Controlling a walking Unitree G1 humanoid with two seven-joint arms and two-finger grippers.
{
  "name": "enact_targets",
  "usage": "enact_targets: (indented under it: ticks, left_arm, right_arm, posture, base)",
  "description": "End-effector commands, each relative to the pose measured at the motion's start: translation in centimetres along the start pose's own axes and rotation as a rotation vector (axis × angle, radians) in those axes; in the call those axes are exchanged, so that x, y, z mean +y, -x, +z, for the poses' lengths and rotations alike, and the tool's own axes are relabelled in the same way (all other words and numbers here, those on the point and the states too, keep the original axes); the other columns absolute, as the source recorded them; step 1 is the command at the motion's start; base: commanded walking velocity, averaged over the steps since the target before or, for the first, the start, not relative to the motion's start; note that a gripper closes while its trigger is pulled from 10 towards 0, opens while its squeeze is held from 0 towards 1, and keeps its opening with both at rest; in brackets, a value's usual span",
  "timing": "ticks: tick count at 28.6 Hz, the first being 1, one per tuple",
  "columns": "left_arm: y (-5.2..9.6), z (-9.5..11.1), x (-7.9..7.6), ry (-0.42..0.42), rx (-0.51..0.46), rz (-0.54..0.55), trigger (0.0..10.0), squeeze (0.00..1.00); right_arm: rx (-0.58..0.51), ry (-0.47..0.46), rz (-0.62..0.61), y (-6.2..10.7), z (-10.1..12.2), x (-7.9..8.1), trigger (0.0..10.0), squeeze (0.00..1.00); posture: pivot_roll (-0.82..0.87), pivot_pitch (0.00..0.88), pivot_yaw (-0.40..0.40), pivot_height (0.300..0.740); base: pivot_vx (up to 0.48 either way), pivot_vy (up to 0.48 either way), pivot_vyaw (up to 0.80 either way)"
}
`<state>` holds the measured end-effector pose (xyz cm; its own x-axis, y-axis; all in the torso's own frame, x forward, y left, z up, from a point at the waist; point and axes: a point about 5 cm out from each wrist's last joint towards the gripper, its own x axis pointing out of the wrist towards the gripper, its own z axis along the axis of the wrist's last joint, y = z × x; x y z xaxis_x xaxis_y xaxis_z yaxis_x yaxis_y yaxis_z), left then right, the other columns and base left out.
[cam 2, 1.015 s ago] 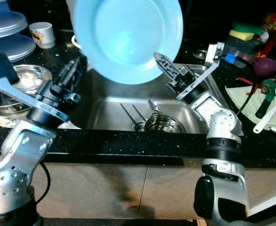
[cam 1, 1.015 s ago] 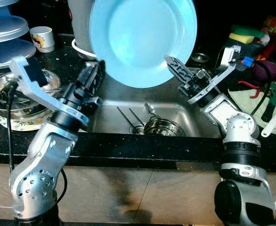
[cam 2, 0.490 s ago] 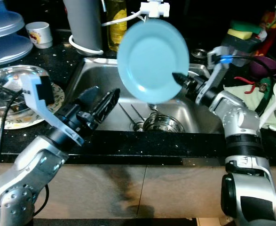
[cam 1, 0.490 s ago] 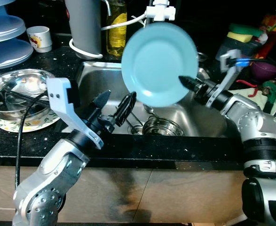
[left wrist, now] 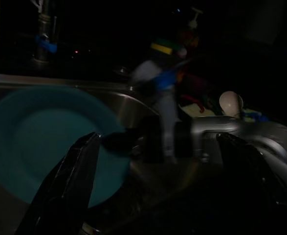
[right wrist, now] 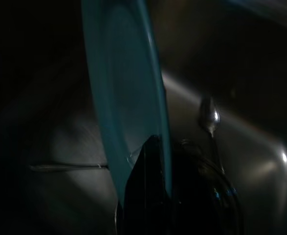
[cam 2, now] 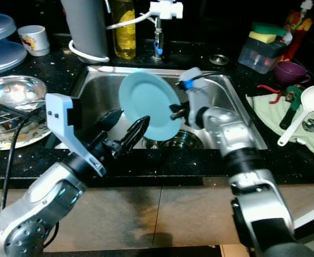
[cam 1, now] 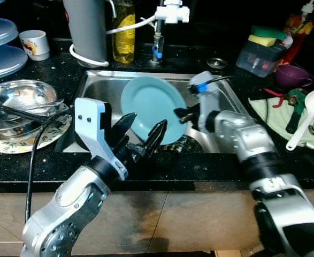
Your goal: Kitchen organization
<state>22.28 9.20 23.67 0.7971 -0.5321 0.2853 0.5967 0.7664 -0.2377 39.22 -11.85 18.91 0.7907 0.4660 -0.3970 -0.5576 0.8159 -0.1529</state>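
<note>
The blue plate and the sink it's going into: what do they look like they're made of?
The blue plate, held on edge by the right gripper, looks like matte plastic or melamine: flat even colour, soft sheen, no glassy highlights, though glazed ceramic can't be ruled out. The sink looks like brushed stainless steel: grey metallic walls with streaky reflections.

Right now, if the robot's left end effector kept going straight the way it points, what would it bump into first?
Probably the blue plate, held upright in the sink by the right end effector. The open left end effector points at its lower part, though depth is hard to judge.
</note>
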Motion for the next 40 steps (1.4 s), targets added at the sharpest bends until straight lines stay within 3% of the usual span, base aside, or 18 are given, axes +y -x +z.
enact_targets:
  ticks: [1, 7, 11, 12, 13, 14, 15, 20, 21, 22, 23, 24, 25, 29, 31, 34, 35, 40]
  left_arm:
    - [0.1, 0.0, -0.3, -0.01, 0.0, -0.002, 10.0, 0.0]
    - [0.3, -0.1, -0.5, -0.01, -0.004, 0.002, 10.0, 0.0]
    - [0.2, -0.1, -0.6, -0.011, -0.007, 0.0, 10.0, 0.0]
    - [0.2, -0.1, -0.6, -0.01, -0.007, 0.0, 10.0, 0.0]
    - [0.2, -0.1, -0.6, -0.01, -0.007, -0.001, 10.0, 0.0]
    - [0.2, -0.1, -0.6, -0.01, -0.007, -0.001, 10.0, 0.0]
    - [0.2, -0.1, -0.6, -0.01, -0.008, -0.002, 10.0, 0.0]
    - [0.2, -0.1, -0.6, -0.015, -0.009, -0.001, 10.0, 0.0]
    - [0.2, -0.1, -0.6, -0.015, -0.011, -0.001, 10.0, 0.0]
    - [0.2, -0.1, -0.6, -0.015, -0.012, -0.001, 10.0, 0.0]
    - [0.1, -0.1, -0.5, -0.016, -0.013, -0.001, 10.0, 0.0]
    - [0.1, -0.1, -0.5, -0.017, -0.014, -0.001, 10.0, 0.0]
    - [0.0, 0.0, -0.4, -0.021, -0.017, 0.001, 10.0, 0.0]
    - [-0.1, 0.1, 0.0, -0.048, -0.027, 0.033, 10.0, 0.0]
    - [-0.2, 0.1, 0.1, -0.05, -0.027, 0.038, 10.0, 0.0]
    - [-0.2, -0.2, 1.4, -0.084, -0.018, 0.121, 10.0, 0.0]
    - [-0.2, -0.2, 1.4, -0.084, -0.018, 0.121, 10.0, 0.0]
    - [-0.7, -0.5, 1.8, -0.093, -0.014, 0.147, 10.0, 0.0]
  right_arm:
    - [0.036, 0.005, -0.058, 0.0, 0.0, -0.6, 10.0, 0.0]
    - [0.162, 0.05, -0.142, -0.2, -0.6, -1.1, 10.0, 0.0]
    - [0.201, -0.028, -0.147, -0.4, -0.9, -1.1, 10.0, 0.0]
    - [0.21, -0.051, -0.149, -0.5, -1.2, -1.1, 10.0, 0.05]
    - [0.216, -0.069, -0.152, -0.5, -1.4, -1.1, 10.0, 0.79]
    - [0.216, -0.069, -0.152, -0.5, -1.4, -1.1, 10.0, 0.79]
    - [0.223, -0.116, -0.159, -0.6, -1.7, -1.1, 10.0, 1.0]
    - [0.232, -0.153, -0.174, -0.5, -2.0, -1.2, 10.0, 1.0]
    - [0.208, -0.163, -0.18, -0.5, -1.8, -1.4, 10.0, 0.74]
    - [0.191, -0.171, -0.185, -0.5, -1.7, -1.5, 10.0, 0.74]
    - [0.157, -0.186, -0.181, -0.5, -1.3, -1.7, 10.0, 0.26]
    - [0.135, -0.197, -0.178, -0.4, -1.0, -1.8, 10.0, 0.26]
    - [0.064, -0.24, -0.148, -0.4, -0.2, -1.8, 10.0, 0.0]
    - [-0.234, -0.393, -0.004, 0.6, 2.6, -2.1, 10.0, 0.0]
    - [-0.251, -0.402, 0.004, 0.6, 2.8, -2.1, 10.0, 0.0]
    - [-0.452, -0.502, 0.133, 3.0, 3.0, -3.2, 10.0, 0.0]
    - [-0.452, -0.502, 0.133, 3.0, 3.0, -3.2, 10.0, 0.0]
    - [-0.673, -0.539, 0.23, 6.2, 1.9, -3.9, 10.0, 0.0]
  posture:
    - [0.08, 0.025, -0.09, 0.74]
    - [0.08, 0.039, -0.097, 0.74]
    - [0.08, 0.042, -0.096, 0.74]
    - [0.08, 0.042, -0.096, 0.74]
    - [0.08, 0.042, -0.096, 0.74]
    - [0.08, 0.042, -0.096, 0.74]
    - [0.08, 0.042, -0.096, 0.74]
    - [0.09, 0.033, -0.098, 0.74]
    - [0.09, 0.031, -0.098, 0.74]
    - [0.09, 0.031, -0.098, 0.74]
    - [0.09, 0.026, -0.097, 0.74]
    - [0.09, 0.023, -0.098, 0.74]
    - [0.09, 0.016, -0.098, 0.74]
    - [0.09, 0.001, -0.097, 0.74]
    - [0.09, 0.0, -0.096, 0.74]
    - [0.09, 0.0, -0.09, 0.74]
    - [0.09, 0.0, -0.09, 0.74]
    - [0.07, 0.0, -0.065, 0.74]
  base:
    - [0.0, 0.0, 0.0]
    - [0.0, 0.0, 0.0]
    - [0.0, 0.0, 0.0]
    - [0.0, 0.0, 0.0]
    - [0.0, 0.0, 0.0]
    - [0.0, 0.0, 0.0]
    - [0.0, 0.0, 0.0]
    - [0.0, 0.0, 0.0]
    - [0.0, 0.0, 0.0]
    - [0.0, 0.0, 0.0]
    - [0.0, 0.0, 0.0]
    - [0.0, 0.0, 0.0]
    - [0.0, 0.0, 0.0]
    - [0.0, 0.0, 0.0]
    - [0.0, 0.0, 0.0]
    - [0.0, 0.0, 0.0]
    - [0.0, 0.0, 0.0]
    - [0.0, 0.0, 0.0]
